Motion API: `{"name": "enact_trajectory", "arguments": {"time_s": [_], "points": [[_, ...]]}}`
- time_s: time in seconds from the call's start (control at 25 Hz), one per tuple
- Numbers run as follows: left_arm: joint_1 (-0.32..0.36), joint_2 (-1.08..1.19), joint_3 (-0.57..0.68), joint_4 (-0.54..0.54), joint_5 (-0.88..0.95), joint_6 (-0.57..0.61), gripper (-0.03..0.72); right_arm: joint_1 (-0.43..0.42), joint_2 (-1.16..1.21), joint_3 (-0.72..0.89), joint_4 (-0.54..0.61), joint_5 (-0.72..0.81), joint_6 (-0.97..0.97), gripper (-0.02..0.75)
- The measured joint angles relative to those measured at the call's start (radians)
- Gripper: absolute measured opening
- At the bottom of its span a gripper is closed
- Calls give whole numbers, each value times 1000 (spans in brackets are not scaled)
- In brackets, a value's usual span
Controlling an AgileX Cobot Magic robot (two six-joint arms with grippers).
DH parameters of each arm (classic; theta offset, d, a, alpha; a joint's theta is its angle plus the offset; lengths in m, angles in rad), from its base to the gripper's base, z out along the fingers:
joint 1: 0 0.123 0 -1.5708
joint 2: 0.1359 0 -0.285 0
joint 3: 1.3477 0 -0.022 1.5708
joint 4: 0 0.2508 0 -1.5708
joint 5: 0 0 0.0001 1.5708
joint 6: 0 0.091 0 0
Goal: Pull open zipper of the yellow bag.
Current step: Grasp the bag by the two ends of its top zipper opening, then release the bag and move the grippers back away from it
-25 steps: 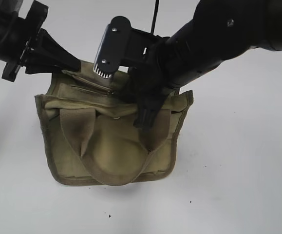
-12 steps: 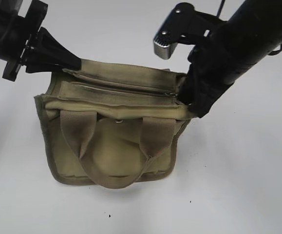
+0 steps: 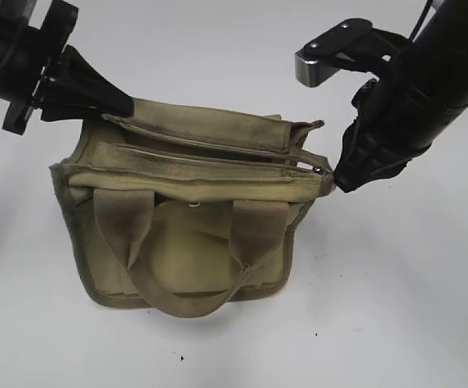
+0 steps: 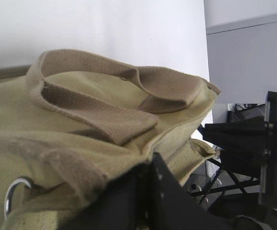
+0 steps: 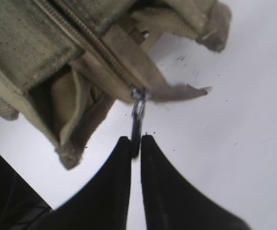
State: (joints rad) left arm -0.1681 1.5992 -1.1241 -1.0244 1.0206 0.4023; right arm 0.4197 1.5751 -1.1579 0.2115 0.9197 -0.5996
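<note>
The olive-khaki canvas bag is pinned at its ten-o'clock corner by the closed left pincer. At three o'clock, the silver pull tab is nipped between the narrowly parted right pincer. The zipper appears fully run; release is judged next.

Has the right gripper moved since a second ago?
Yes. In the exterior view the right gripper has travelled rightward along the yellow bag, from over its middle to just past its right end, while the left gripper stays at the back-left corner.
</note>
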Motion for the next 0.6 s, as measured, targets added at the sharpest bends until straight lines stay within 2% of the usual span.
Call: {"name": "enact_trajectory", "arguments": {"time_s": [0.12,0.2,0.28,0.4,0.6], "points": [[0,-20,0,31,0,0,87,-1,-62,1,5,4,92,232],[0,-48,0,67,4,0,176,-1,-116,1,6,18,161,343],[0,-84,0,108,17,1,270,-1,-174,2,7,50,221,403],[0,-167,-1,180,16,2,336,-1,-254,25,7,110,291,434],[0,-355,-1,375,45,1,355,-1,-402,161,-49,148,432,445]]}}
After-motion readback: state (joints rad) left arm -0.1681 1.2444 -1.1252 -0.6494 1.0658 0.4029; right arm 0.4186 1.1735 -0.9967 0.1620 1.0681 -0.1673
